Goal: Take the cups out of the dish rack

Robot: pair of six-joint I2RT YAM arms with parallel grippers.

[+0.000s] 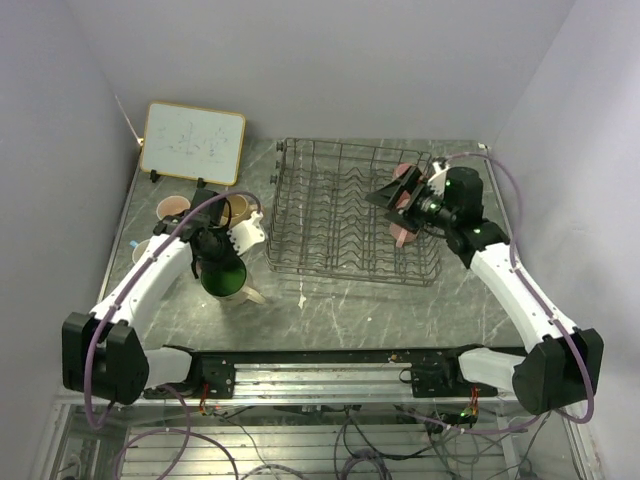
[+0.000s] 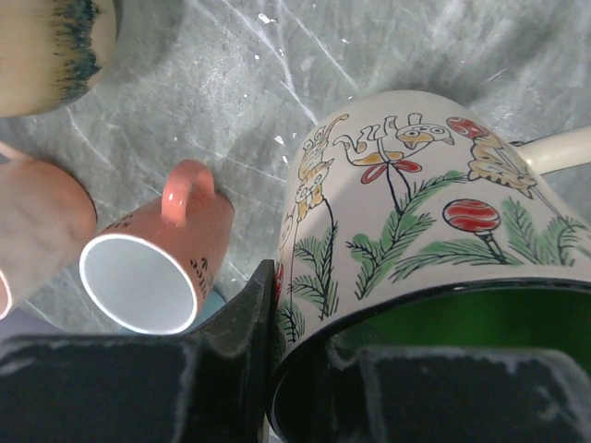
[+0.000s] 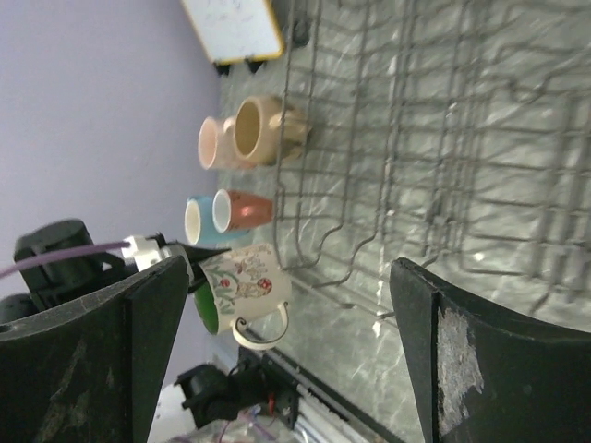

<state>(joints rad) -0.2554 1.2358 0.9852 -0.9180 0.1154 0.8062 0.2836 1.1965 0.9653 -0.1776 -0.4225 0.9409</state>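
I am partway through the unloading, at the point of putting one cup down. My left claw (image 1: 215,250) is closed on the rim of the green-lined mug (image 1: 222,275), one finger (image 2: 249,318) pressed to the painted outside and the other inside the mouth. The mug sits near the table (image 1: 340,310), just left of the dish rack (image 1: 345,274). I cannot tell whether its base touches the table. Beside it are the cups that are out of the rack: the salmon cup (image 2: 152,268) standing upright, the blue cup (image 3: 197,220) against it, and further back the tan cup (image 3: 254,129) and the pale pink cup (image 3: 211,143). My right claw (image 1: 402,197) hangs over the right end of the rack with its fingers spread wide and nothing between them. It is close to what look like the last two cups, the far pink cup (image 1: 405,173) and the near pink cup (image 1: 402,236), both among the tines. Next, I judge, the left should seat the mug upright clear of the salmon cup's handle, then let go and lift straight off. The right should drop onto one pink rim without snagging a wire.
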